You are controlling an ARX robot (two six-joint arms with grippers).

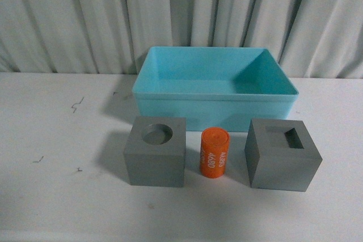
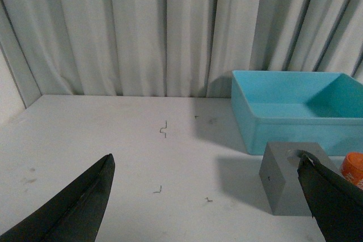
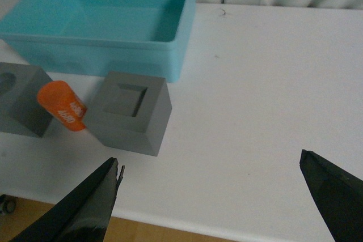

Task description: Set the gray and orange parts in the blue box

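The blue box (image 1: 215, 111) stands open and empty at the back of the table (image 1: 57, 140). The three parts form a row just in front of its near wall. From the robot's left to its right these are the round-hole cube (image 1: 155, 160), the orange cylinder (image 1: 215, 154) and the square-hole cube (image 1: 282, 165). All three rest on the table, outside the box and apart from one another. The cylinder stands upright, so its long axis is vertical, with the digits running up its side. Neither arm appears in the front view.

The left gripper (image 2: 205, 160) is spread wide and holds nothing. The round-hole cube lies ahead of it, off to one side, partly hidden behind one finger and not between the two. The right gripper (image 3: 210, 158) is also spread wide and empty. The square-hole cube lies ahead of it, nearer one finger than the other and outside the gap. The cylinder and the round-hole cube lie further off on that same side.

Judged from this layout, the left arm is the nearer one for the round-hole cube and the right arm for the square-hole cube. The cylinder sits between the two arms, so either could probably serve it. Each cube has flat vertical sides facing its gripper. The opening move is therefore likely a sideways shift to centre the cube between the fingers, followed by a descent. The lift that follows is short, since the box lies directly behind the row.
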